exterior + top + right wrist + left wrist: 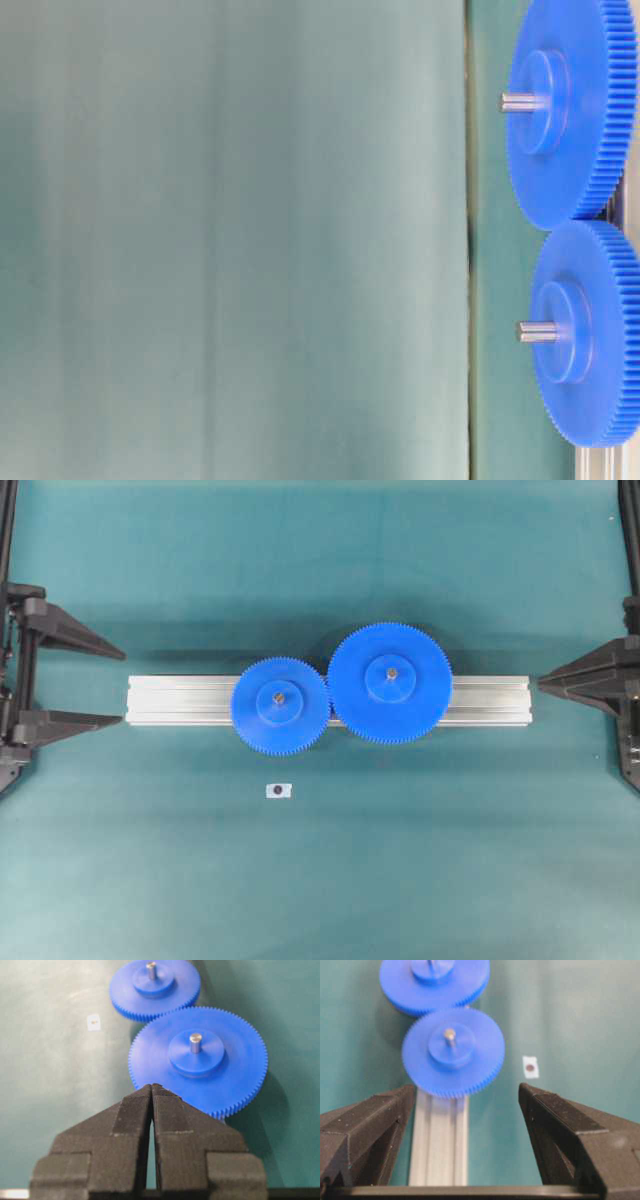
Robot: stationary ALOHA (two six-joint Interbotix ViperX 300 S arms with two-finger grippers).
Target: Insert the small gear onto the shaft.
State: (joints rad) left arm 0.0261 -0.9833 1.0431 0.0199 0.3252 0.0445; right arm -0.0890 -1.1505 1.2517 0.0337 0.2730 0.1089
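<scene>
Overhead exterior view is showing the small blue plastic toothed gear [280, 705] sitting on the thin metal shaft [279, 693], whose tip is poking up through the raised round hub. Its teeth are meshing with those of the larger blue plastic gear [390, 683] beside it, which is sitting on a pin of its own. Both are resting over a long silver aluminium rail [180, 700] lying across the teal surface [320, 880].

The left gripper [118, 686] is hanging released, its black fingers [365, 1130] standing wide apart, just off the rail's near end; the small gear is lying straight ahead of it, untouched, with the rail running between the two fingers in the left wrist view. A tiny white square tag with a dark dot [279, 790] is lying ahead of that gripper and off to one side.

The right gripper [541, 682] is sitting clenched, fingertips pressed together on nothing, just short of the larger gear, with the small gear beyond it.
</scene>
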